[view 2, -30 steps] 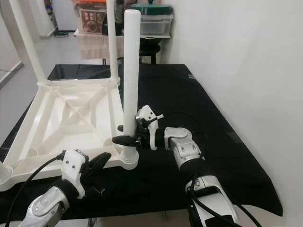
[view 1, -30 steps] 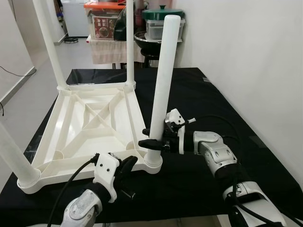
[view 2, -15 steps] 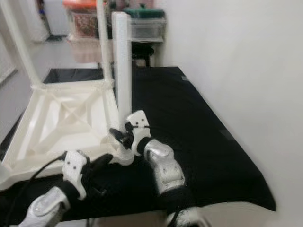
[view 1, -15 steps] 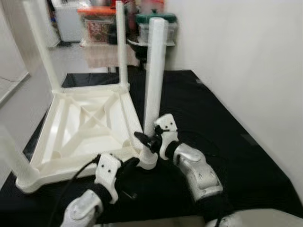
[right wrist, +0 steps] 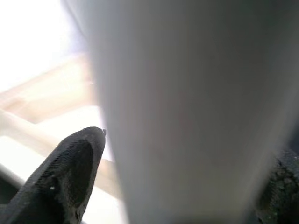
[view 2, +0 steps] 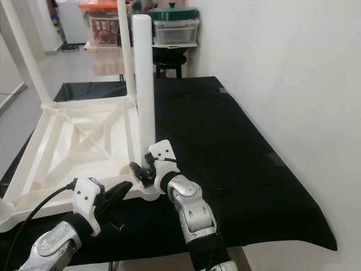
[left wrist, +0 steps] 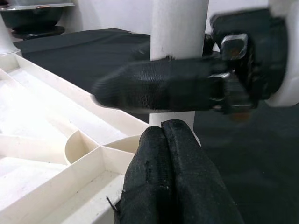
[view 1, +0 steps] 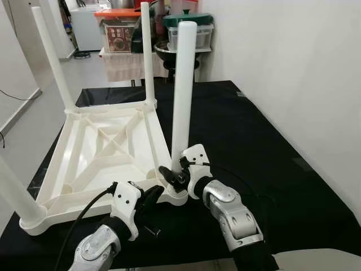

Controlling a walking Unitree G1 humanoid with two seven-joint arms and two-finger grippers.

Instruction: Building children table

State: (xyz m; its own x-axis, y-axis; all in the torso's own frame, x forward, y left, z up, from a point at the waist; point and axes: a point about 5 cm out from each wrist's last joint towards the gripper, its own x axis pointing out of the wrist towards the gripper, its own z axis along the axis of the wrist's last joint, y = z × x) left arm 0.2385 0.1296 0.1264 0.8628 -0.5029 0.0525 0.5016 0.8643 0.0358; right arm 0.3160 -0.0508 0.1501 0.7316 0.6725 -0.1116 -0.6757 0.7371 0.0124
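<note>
Shifted since earlier frame: right arm swung inward, elbow now low at centre; white leg (view 1: 183,96) now upright rather than tilted. Left of frame: upturned white table top (view 1: 107,155) on black cloth (view 1: 265,152), other legs pointing up. Lower left: left gripper (view 1: 150,197) with fingers pressed together, holding nothing, tip at rim by corner socket (view 1: 176,195). Centre: right gripper (view 1: 174,176) open around white leg just above socket. Upper centre: storage boxes (view 1: 121,31) behind.
</note>
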